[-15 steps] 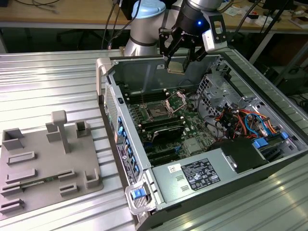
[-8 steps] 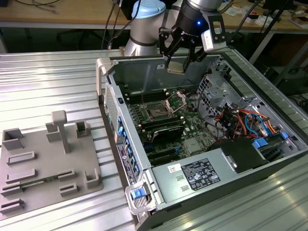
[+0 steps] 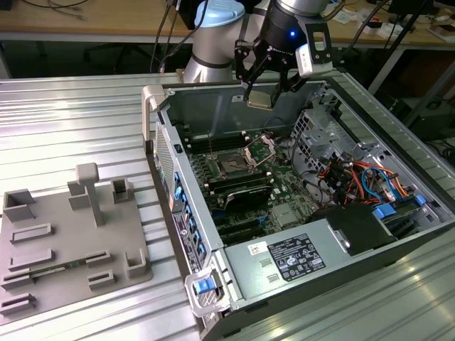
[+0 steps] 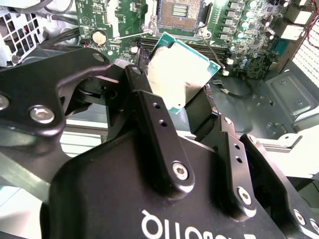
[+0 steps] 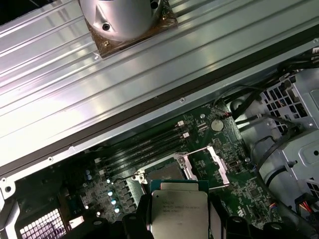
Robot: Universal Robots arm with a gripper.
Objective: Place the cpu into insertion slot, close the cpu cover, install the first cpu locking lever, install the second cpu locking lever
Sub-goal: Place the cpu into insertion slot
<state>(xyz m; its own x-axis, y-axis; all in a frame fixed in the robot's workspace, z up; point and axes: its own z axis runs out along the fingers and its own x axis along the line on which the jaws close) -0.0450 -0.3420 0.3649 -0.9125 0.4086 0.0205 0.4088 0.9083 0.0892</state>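
Your hand point(image 4: 168, 94) is clamped on the cpu point(image 4: 182, 74), pinching two opposite edges. It holds the chip in the air above the insertion slot point(image 5: 163, 174), well apart from it. Treat the chip as light, rigid and fragile: grip the rim only. Just beside the slot, the cpu cover point(image 5: 207, 167) stands raised open.

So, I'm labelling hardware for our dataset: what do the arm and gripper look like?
The arm is silver-grey metal with a pale blue joint cap. The gripper is black, with linked black fingers fastened by silver screws, white lettering on its body, a blue light above it and a silver-white module at its side.
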